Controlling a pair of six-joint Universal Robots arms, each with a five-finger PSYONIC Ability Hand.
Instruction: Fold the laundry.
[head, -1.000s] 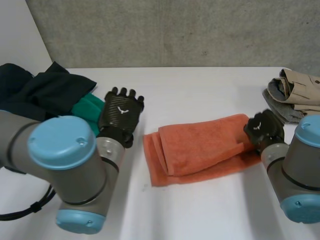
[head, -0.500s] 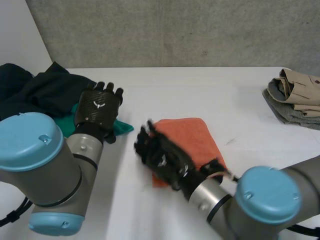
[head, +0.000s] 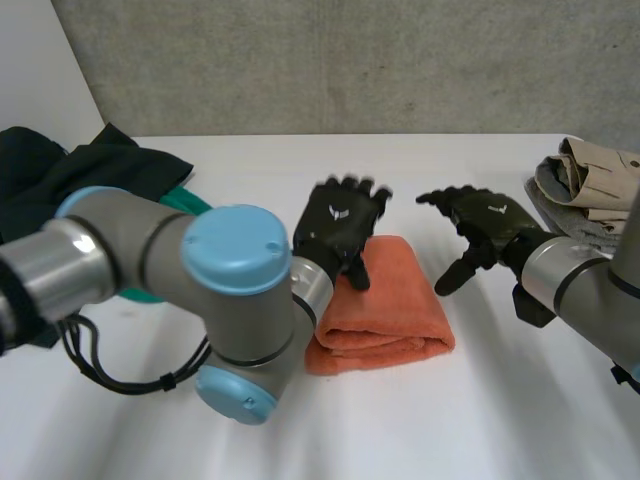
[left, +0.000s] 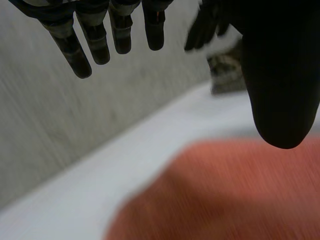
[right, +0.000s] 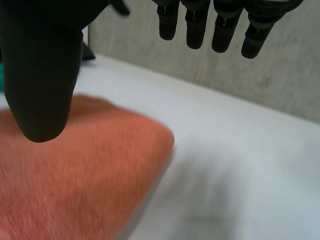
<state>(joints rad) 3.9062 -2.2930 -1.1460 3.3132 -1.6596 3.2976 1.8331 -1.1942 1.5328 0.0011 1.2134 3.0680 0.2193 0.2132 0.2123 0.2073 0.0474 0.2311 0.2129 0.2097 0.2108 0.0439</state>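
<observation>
Orange towel (head: 390, 310) is laid folded at the middle of the table (head: 300, 170), toward its front edge. The left hand (head: 340, 222) is held over its far left corner, fingers straight, nothing grasped. The right hand (head: 482, 228) is held just beside it, spread and empty. The layers are best pressed flat evenly, so that the edges are kept aligned.

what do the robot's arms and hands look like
Both arms are thick grey tubes with rounded joints closed by light-blue caps, as on the left arm; the right arm shows a silver-grey wrist section. Each ends in a black hand with fingers and a thumb. The left hand has a woven-looking back with a small white mark; the right hand is similarly dark.
</observation>
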